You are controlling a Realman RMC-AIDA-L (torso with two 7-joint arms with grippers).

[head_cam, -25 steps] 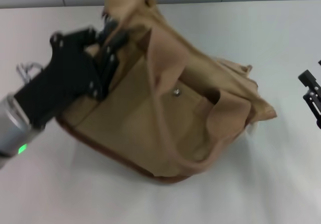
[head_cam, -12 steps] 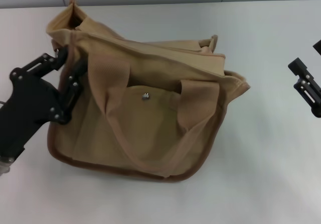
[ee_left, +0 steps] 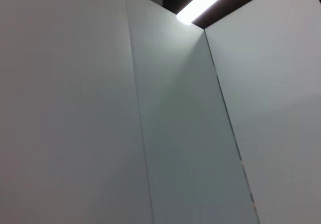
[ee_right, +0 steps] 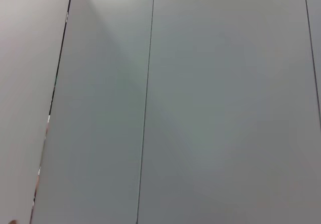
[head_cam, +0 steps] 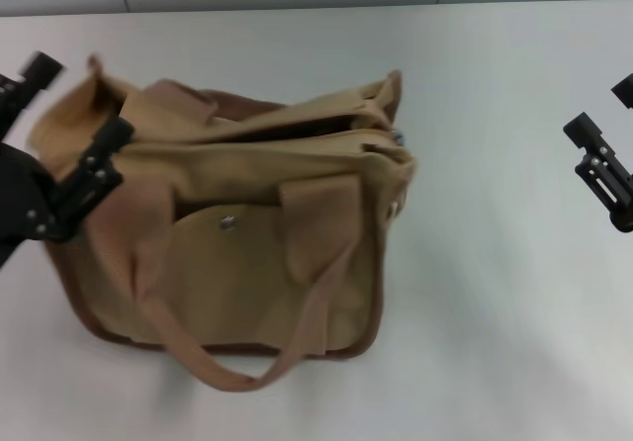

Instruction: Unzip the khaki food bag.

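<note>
**Bag set, zipper already open**

One khaki food bag (head_cam: pixel 227 233) sits left of centre on the table (head_cam: pixel 514 342), a handle drooping toward the lower edge. At the left edge, the left gripper (head_cam: pixel 61 134) spreads wide against its end. At the right edge waits the right gripper (head_cam: pixel 600 154); its fingers are partly open. Next probably comes drawing back from the bag.

The khaki food bag (head_cam: pixel 232 233) sits left of centre on the table (head_cam: pixel 495 342). The left gripper (head_cam: pixel 69 130) touches its upper-left corner; the right gripper (head_cam: pixel 603 130) hangs at far right, well apart.
</note>
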